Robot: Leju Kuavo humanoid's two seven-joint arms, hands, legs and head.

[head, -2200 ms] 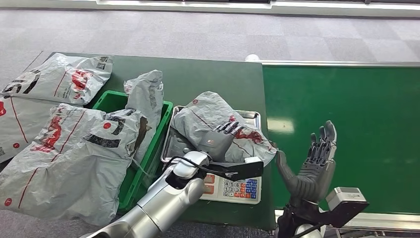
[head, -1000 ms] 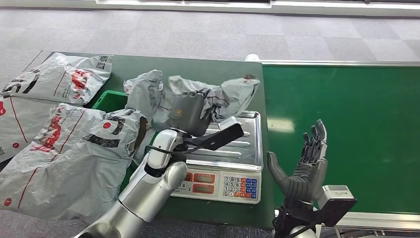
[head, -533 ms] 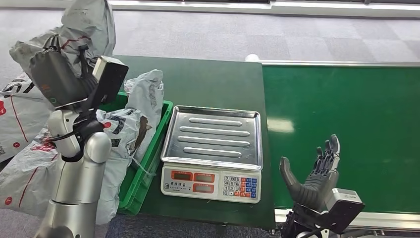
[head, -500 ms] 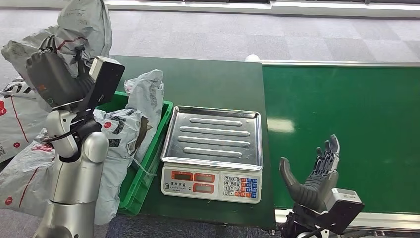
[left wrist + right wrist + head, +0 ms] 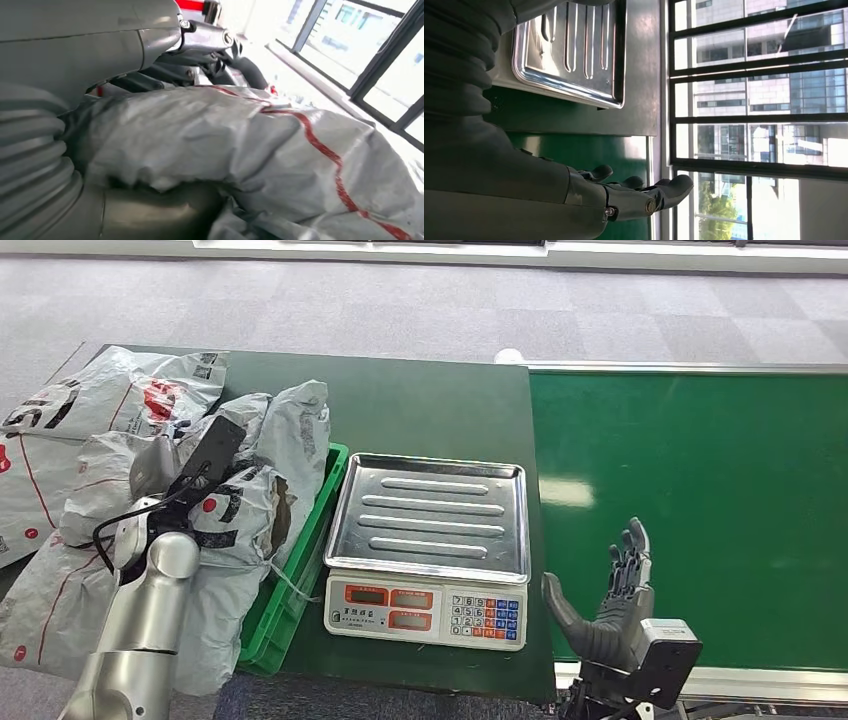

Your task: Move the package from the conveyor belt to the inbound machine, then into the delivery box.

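- My left hand is wrapped around the grey package; in the left wrist view the fingers curl over the crinkled plastic with its red stripe, the thumb underneath.
- The package and hand are down on the heap of grey mailers that spills out of the green delivery box (whether the package rests its weight on the heap or is only held against it, I cannot tell).
- The wrist camera block sticks up just beyond the hand, cable looping back to my forearm.
- The scale, my inbound machine, sits beside that box, on the side away from my left hand, and its steel tray is bare.
- My right hand is held up with fingers spread and palm toward the scale, holding nothing, over the near edge of the green conveyor belt.
- More mailers lie on the table beyond my left hand.
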